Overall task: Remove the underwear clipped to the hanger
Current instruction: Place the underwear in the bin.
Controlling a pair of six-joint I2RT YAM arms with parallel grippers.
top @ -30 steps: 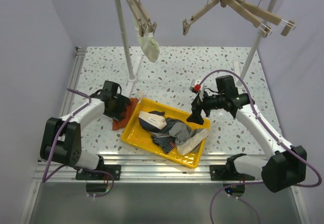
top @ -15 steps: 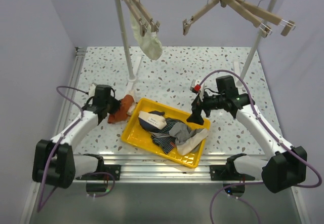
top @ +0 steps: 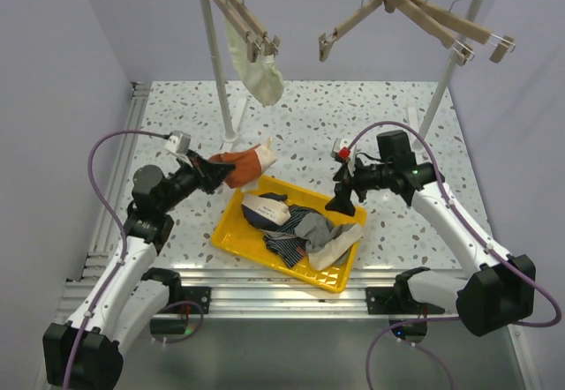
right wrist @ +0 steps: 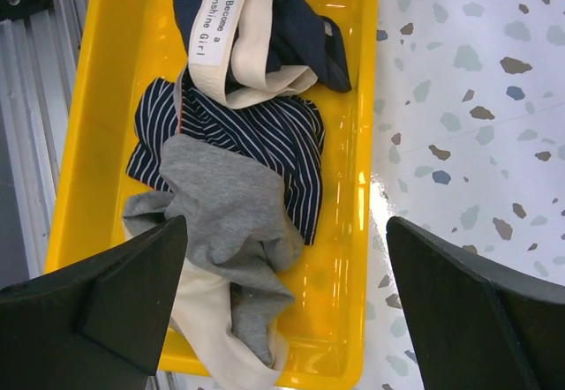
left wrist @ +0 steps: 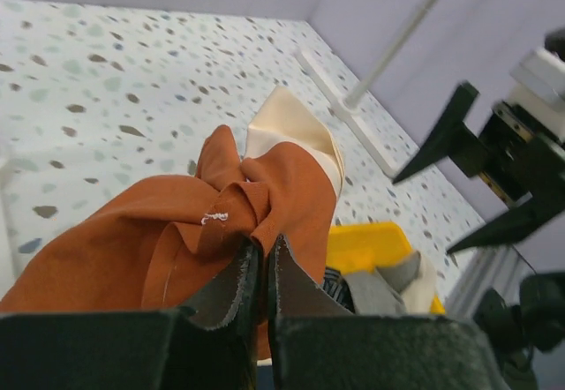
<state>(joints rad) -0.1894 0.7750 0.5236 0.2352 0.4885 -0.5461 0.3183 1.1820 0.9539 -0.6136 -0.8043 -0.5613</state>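
Orange-red brief (left wrist: 221, 231): you have it pinched in the left end effector (left wrist: 261, 271), lifted off the table (top: 300, 134) just beside the tray's far-left corner; a cream band hangs off its far end. It looks held high so it can pass over the tray wall.
Pale brief (top: 256, 72): this one hangs clipped to the left hanger (top: 243, 19) on the rail, so the task is not finished.
Briefs in tray: navy (right wrist: 291, 28), striped (right wrist: 238, 138) and grey (right wrist: 229, 222) lie heaped in the yellow tray (right wrist: 106, 81), which serves as your drop place.
Left end effector: jaws nearly together, bunching the orange cloth.
Right end effector (right wrist: 287, 302): jaws spread wide, holding nothing, poised over the tray's right side.
Other hangers (top: 415, 15): bare, clips free.
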